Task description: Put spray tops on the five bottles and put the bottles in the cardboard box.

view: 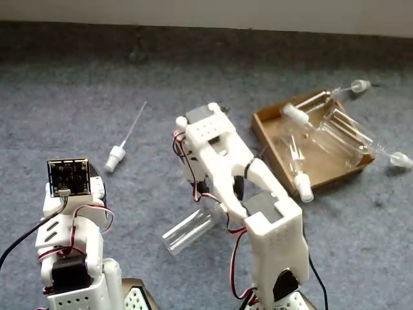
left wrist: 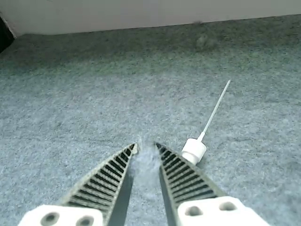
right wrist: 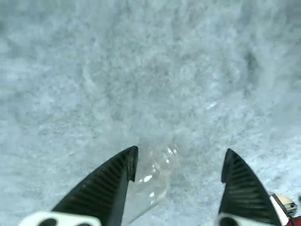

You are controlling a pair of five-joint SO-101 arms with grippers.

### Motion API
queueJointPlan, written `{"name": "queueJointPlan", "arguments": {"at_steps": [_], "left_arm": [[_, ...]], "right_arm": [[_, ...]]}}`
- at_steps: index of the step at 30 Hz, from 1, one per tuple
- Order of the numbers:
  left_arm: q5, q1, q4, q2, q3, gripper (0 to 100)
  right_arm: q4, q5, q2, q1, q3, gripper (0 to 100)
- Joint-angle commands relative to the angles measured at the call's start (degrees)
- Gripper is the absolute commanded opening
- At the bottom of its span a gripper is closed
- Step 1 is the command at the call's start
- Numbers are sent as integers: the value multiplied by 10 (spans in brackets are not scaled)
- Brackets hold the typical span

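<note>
So the cardboard box (view: 271, 139) sits on the grey carpet (view: 77, 84) with a bunch of clear bottles in it (view: 335, 132). They've got white tops on, and a couple of them poke out over the box's rim.

One bare bottle (view: 190, 229) lies on its side on the carpet, well away from the box on its left side, partly tucked under the right arm. The right gripper (right wrist: 182, 155) hangs right over it. Its black fingers are spread wide and the bottle's neck end sits between them, closer to one finger; I can't tell if it's touching.

The loose spray top (view: 115, 157) is even farther from the box, out past that bottle, lying flat with its thin tube pointing away from the arms. The left gripper (left wrist: 146, 148) is well up over the carpet just beside it. Its fingers are only a narrow gap apart with nothing between them, and the white cap sits below them, off to one side.
</note>
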Motion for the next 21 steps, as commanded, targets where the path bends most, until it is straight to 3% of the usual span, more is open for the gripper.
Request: {"name": "queueJointPlan", "arguments": {"at_steps": [1, 11, 21], "left_arm": [[-2, -4, -12, -5, -2, 11], [-2, -4, -12, -5, -1, 11], [-4, 26, -25, -5, 16, 11]], "right_arm": [[33, -39, -31, 7, -139, 275], [31, -91, -178, -92, -80, 276], [-58, -111, -177, -81, 90, 276]]}}
